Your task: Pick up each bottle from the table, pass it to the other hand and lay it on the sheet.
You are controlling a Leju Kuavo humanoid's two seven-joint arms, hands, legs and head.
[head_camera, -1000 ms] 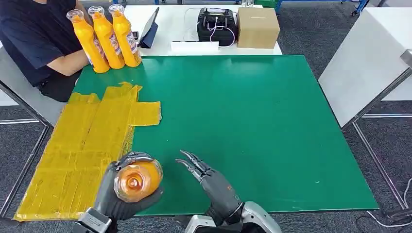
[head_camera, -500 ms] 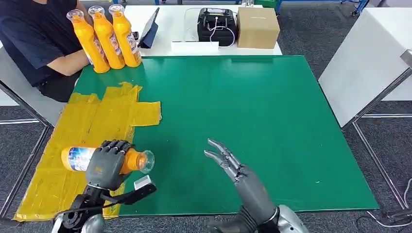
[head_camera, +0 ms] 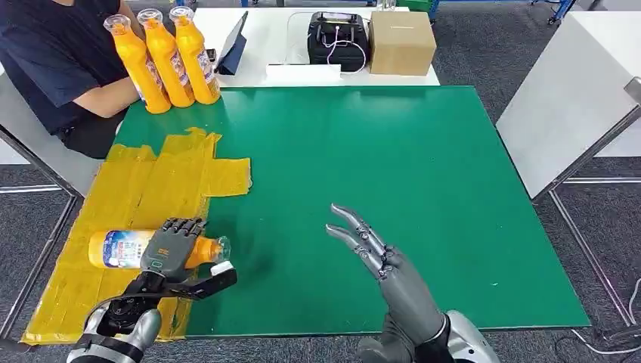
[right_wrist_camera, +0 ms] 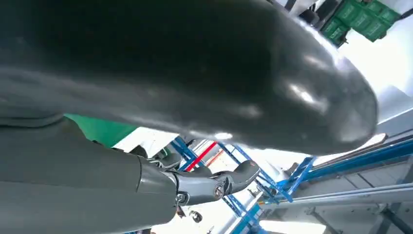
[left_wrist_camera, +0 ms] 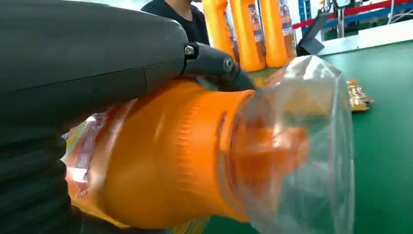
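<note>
The bottle (head_camera: 136,248) sits in the lower left of the frame, lying on its side over the yellow sheet (head_camera: 143,204), with its clear cap end poking toward the green counter (head_camera: 393,166). The left hand (head_camera: 172,246) is wrapped over the orange neck and shoulder part, fingers curled on top of it. Can't tell if the bottle is resting on the sheet yet or hovering just above it

Handling-wise I'd guess it's full of orange liquid, so fairly hefty for its size, and the smooth plastic plus glossy label looks slippery. The body probably gives a bit under a squeeze, and the clear cap cover looks thin. Best place to take hold seems to be the middle of the body or the shoulder, not the cap. Once let go it could roll, being round

The right hand (head_camera: 378,257) is in the lower middle over the counter, fingers spread out and holding nothing, well apart from the bottle

Three more bottles (head_camera: 162,57) stand upright at the upper left, near a person's arm (head_camera: 102,98)
</note>
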